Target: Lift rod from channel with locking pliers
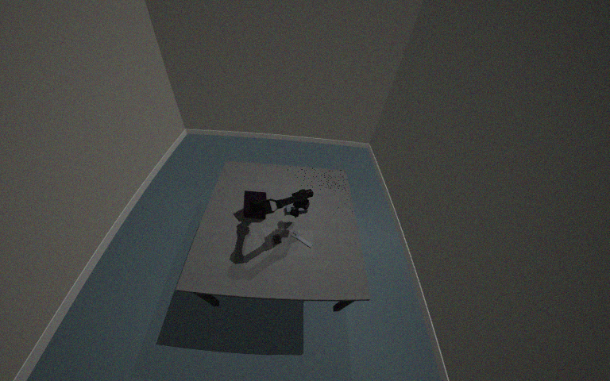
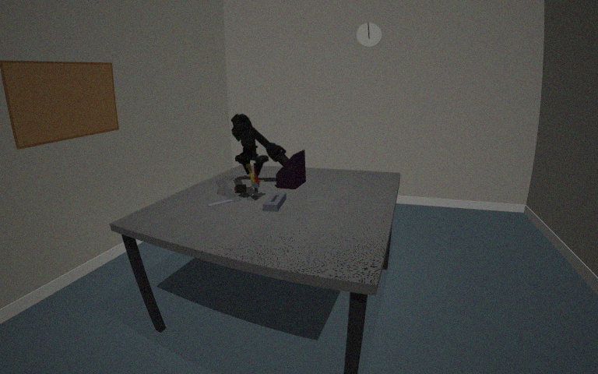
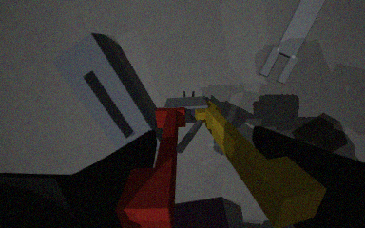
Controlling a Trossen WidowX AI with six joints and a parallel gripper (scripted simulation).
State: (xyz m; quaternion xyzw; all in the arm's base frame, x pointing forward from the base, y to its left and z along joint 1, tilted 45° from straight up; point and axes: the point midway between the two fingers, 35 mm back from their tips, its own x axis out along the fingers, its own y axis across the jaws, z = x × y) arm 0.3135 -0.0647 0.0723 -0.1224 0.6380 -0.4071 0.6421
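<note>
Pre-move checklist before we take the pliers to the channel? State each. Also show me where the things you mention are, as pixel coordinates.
1. Locking pliers (image 2: 256, 175) (image 3: 167, 142) in the gripper (image 1: 296, 211) (image 2: 254, 171) (image 3: 204, 134): ok, between the fingers.
2. Handles unsqueezed: ok, red and yellow ones stand well apart.
3. Jaws lined up over the channel block (image 2: 267, 206) (image 3: 117, 85): not ok, they are off to one side.
4. Rod seated in the slot: cannot tell, slot too dark.
5. Jaws open wide enough for the rod: cannot tell, too small and dim.
6. Pale forked tool (image 1: 303, 240) (image 2: 220, 202) (image 3: 298, 33) apart from the block: ok.
</note>
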